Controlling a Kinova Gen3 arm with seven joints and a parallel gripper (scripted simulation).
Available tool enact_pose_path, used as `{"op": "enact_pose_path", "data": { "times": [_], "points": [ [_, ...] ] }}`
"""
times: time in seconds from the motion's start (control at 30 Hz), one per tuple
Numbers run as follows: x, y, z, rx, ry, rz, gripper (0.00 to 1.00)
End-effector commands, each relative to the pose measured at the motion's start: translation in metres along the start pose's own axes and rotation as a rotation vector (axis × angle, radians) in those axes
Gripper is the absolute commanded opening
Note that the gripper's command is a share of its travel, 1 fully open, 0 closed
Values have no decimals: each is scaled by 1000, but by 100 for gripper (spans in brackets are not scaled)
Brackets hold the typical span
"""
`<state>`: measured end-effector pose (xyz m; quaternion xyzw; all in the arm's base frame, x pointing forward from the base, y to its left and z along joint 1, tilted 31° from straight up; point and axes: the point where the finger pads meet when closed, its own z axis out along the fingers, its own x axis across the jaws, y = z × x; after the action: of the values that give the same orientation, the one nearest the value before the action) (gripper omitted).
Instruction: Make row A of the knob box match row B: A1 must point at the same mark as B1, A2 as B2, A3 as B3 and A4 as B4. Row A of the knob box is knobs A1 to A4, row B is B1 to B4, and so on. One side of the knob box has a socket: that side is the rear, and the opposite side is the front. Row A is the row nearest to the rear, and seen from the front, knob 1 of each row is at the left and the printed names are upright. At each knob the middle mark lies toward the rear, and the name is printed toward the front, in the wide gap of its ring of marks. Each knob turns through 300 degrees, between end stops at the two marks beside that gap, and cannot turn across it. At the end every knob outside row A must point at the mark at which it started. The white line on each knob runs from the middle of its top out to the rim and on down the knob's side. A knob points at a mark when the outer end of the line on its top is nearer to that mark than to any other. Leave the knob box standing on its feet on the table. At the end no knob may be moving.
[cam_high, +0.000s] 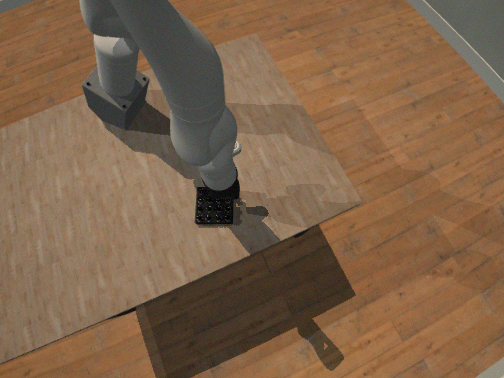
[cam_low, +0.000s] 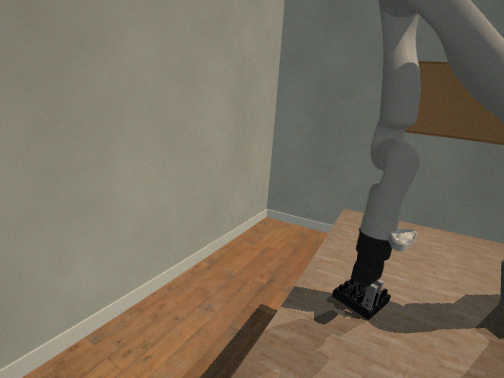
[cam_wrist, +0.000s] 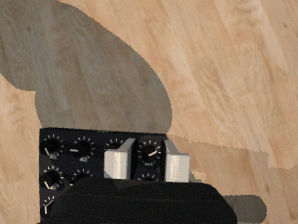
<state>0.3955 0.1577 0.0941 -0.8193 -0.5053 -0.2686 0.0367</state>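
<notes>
The black knob box (cam_high: 214, 214) (cam_low: 344, 296) (cam_wrist: 61, 161) stands on the light wooden table (cam_high: 75, 210). My gripper (cam_wrist: 149, 153) (cam_low: 367, 293) points straight down onto its upper right corner in the top view. The two pale fingers stand part open on either side of one knob (cam_wrist: 149, 152), the last one in the box's edge row, and do not squeeze it. That knob's white line points up and to the right in the wrist view. My black wrist hides the rows behind it. The printed names are too small to read.
The arm's grey base (cam_high: 116, 100) stands on the table's far left part. The table's front edge (cam_high: 240, 260) runs a short way in front of the box, with wooden floor (cam_high: 410, 150) beyond. A wall (cam_low: 125, 150) rises to the left in the exterior view.
</notes>
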Motion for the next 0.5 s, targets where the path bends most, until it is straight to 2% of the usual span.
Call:
{"op": "enact_pose_path", "data": {
  "times": [0.0, 0.03, 0.07, 0.47],
  "points": [
    [0, 0, 0, -1, 0, 0, 46],
    [0, 0, 0, -1, 0, 0, 46],
    [0, 0, 0, -1, 0, 0, 30],
    [0, 0, 0, -1, 0, 0, 30]
  ]
}}
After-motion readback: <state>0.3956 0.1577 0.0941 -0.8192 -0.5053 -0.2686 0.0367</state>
